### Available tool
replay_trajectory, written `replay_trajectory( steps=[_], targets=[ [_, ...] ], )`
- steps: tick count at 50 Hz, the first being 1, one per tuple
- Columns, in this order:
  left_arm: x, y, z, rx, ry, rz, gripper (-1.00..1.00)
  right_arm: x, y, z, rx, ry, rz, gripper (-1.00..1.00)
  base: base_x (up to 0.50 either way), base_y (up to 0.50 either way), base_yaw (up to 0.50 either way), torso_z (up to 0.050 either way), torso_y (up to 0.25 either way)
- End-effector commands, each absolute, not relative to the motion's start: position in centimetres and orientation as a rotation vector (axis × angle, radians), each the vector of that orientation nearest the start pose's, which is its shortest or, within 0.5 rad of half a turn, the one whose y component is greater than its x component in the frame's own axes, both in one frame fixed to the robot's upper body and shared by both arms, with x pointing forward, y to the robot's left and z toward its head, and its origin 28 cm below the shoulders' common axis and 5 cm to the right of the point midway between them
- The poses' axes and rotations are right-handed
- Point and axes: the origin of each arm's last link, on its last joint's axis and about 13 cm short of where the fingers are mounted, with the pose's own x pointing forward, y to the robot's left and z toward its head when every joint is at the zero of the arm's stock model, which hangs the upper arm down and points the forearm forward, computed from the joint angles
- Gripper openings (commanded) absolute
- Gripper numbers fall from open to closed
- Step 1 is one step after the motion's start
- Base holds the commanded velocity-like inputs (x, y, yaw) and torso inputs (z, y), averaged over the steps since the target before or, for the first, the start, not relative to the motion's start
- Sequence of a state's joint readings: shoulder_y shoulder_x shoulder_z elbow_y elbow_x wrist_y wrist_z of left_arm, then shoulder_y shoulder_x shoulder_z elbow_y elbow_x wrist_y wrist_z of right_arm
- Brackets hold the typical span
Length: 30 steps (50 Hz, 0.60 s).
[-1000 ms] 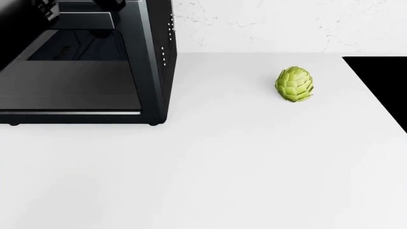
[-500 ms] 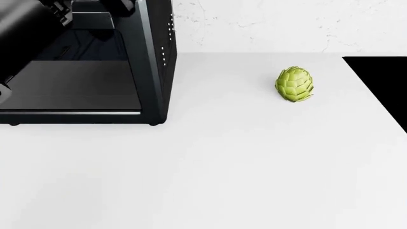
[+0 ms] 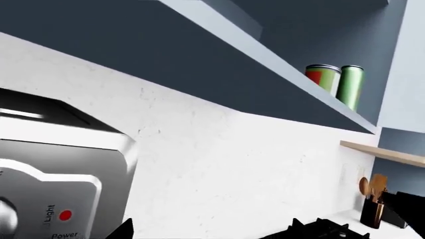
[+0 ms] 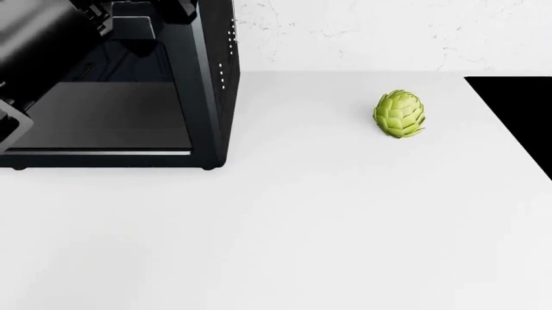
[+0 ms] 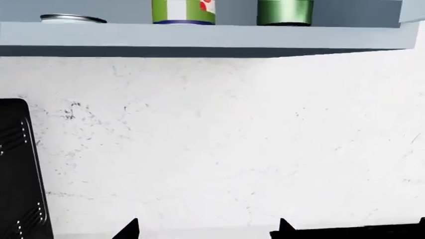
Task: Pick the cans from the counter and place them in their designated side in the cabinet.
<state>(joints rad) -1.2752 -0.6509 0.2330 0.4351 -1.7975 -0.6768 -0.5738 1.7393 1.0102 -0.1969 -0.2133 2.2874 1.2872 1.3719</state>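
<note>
Both wrist views look up at the grey cabinet shelf (image 5: 199, 37). In the right wrist view a short flat tin (image 5: 73, 19), a tall can with a green-and-white label (image 5: 183, 11) and a plain green can (image 5: 285, 11) stand on it. The left wrist view shows the labelled can (image 3: 323, 77) beside the green can (image 3: 350, 85). My left gripper (image 3: 209, 231) and right gripper (image 5: 207, 230) are both open and empty, with only their dark fingertips showing, well below the shelf. No can shows on the white counter (image 4: 302, 226) in the head view.
A green artichoke (image 4: 399, 113) lies on the counter towards the back right. A black oven-like appliance (image 4: 129, 97) fills the back left, with my left arm (image 4: 35, 45) in front of it. The black stovetop (image 4: 518, 116) is at the right edge. A utensil holder (image 3: 373, 209) stands by the wall.
In the head view my left arm has come further down and into view across the black appliance. The artichoke has not moved.
</note>
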Motion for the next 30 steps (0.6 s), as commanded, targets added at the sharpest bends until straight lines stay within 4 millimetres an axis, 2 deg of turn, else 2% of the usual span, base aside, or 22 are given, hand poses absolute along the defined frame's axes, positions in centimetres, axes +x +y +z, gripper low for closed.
replay_trajectory(
  steps=[1,15,23,30],
  targets=[
    [21.4,22.5,36.7,-0.339,-0.338,-0.707,1.0,14.3,-19.5,39.9,0.0,-0.158,-0.042,1.0,0.0,0.0,0.0,0.0,0.0],
    [21.2,22.6,35.9,-0.345,-0.333,-0.679,1.0,15.6,-19.3,38.2,0.009,-0.148,-0.028,1.0,0.0,0.0,0.0,0.0,0.0],
    [20.4,22.9,35.4,-0.348,-0.342,-0.654,1.0,14.9,-19.5,38.0,0.02,-0.168,-0.035,1.0,0.0,0.0,0.0,0.0,0.0],
    [18.5,23.3,35.2,-0.34,-0.373,-0.633,1.0,13.5,-19.6,38.0,0.025,-0.197,-0.024,1.0,0.0,0.0,0.0,0.0,0.0]
  ],
)
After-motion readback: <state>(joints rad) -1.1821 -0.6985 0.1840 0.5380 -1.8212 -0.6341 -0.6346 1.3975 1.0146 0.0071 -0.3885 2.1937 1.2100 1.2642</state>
